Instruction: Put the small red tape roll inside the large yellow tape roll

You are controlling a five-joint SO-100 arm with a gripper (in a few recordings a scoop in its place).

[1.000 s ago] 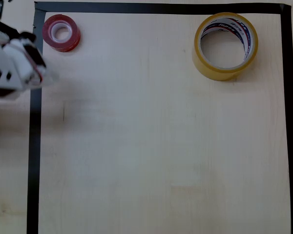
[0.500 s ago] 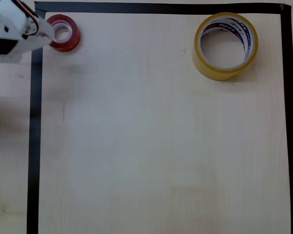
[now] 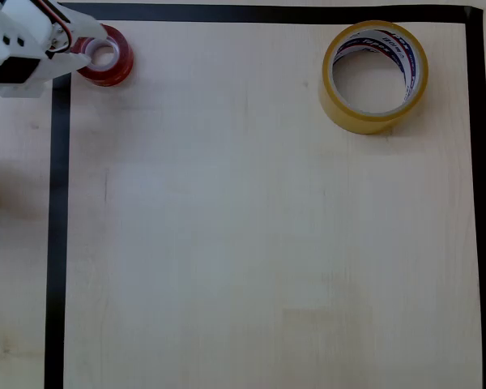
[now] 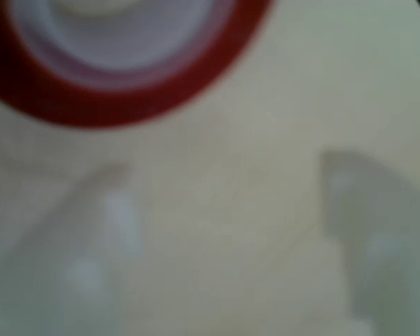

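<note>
- The small red tape roll (image 3: 105, 55) lay flat at the top left corner of the counter (image 3: 259, 227) in the overhead view, glossy red around a whitish-pink core, inside the black tape border (image 3: 58, 211).
- The gripper (image 4: 224, 245) was just beside it, its blurred pale fingers (image 4: 378, 238) spread apart and empty.
- Judged step: approach to grasp. The next move calls for straddling the roll, then closing.
- The large yellow tape roll (image 3: 375, 77) stood well apart, at top right, hole empty.
</note>
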